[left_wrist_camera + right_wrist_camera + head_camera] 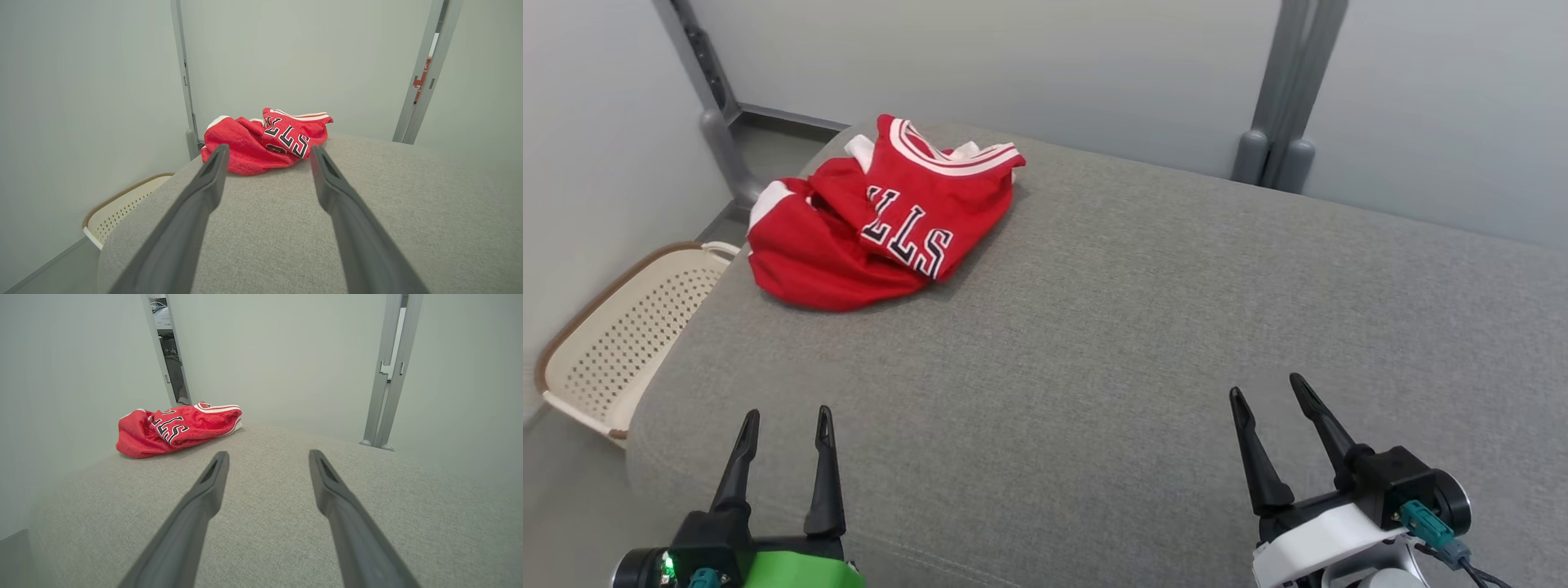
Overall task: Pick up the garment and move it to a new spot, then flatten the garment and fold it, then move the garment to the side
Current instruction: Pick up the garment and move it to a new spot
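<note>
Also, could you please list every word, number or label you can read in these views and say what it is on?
"LLS": black, white-edged letters on the crumpled red jersey; the rest of the word is hidden in folds.
Dark mark under those letters, left wrist view: partly folded under, unreadable.
Red tag by the grey post: too small to read.

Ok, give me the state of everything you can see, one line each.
Jersey: crumpled in a heap at the far left corner of the cushion, not held.
Left gripper: open, holding nothing.
Right gripper: open, holding nothing.
Basket: upright on the floor beside the cushion.
</note>
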Controlling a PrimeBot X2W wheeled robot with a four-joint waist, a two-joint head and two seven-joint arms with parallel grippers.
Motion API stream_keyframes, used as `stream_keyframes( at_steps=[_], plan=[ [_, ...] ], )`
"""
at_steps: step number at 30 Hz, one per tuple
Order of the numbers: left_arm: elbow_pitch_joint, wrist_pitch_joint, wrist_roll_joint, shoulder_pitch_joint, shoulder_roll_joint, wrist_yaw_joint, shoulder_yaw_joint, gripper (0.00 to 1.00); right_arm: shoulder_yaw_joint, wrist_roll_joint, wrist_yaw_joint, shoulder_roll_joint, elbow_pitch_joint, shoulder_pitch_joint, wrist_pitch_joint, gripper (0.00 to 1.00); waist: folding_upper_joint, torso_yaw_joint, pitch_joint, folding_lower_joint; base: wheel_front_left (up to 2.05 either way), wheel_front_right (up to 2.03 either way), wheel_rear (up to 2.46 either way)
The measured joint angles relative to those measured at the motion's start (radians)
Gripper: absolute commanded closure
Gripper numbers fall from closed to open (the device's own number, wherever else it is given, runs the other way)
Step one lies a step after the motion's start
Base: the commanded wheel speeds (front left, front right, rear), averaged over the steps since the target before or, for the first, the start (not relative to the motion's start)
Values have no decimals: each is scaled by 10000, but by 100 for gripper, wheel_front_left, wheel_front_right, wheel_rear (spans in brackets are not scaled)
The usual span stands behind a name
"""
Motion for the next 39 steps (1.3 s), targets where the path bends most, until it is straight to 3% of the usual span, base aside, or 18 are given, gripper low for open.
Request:
stream_keyframes(
  at_steps=[9, 16, 21, 25, 30, 34, 39],
  plan=[
    [-481, 0, 31, 41, 2, 125, 278, 0, 322, -2, 0, 4, 58, -241, 0, 0, 0, 956, 29, 0, 0, 0, 0],
    [-583, 0, 8, 156, 2, 180, 339, 0, 453, -63, 0, 0, 180, -330, 0, 0, 0, 1059, 131, 0, 0, 0, 0],
    [-512, 0, 82, -208, 2, -117, 242, 0, 341, -265, 0, 4, 54, -337, -2, 0, 0, 1065, 222, 0, 0, 0, 0],
    [-539, 0, 4, -1223, 2, -257, 422, 0, 301, -602, 2, -71, -144, -502, 0, 0, 0, 1023, 528, 0, 0, 0, 0],
    [-247, 0, 25, -3007, 77, -483, 554, 0, 332, -746, 2, -721, -560, -1151, -2, 0, 0, 851, 1158, 0, 0, 0, 0],
    [1005, 10, -25, -4787, 274, -564, 531, 0, 360, -853, 2, -1384, -846, -1734, -2, 0, 0, 627, 1904, 0, 0, 0, 0],
    [2531, 761, -59, -7513, 581, -658, 261, 0, 318, -888, 2, -2144, -1292, -2556, -2, 0, 0, 340, 3009, 0, 0, 0, 0]
  ],
)
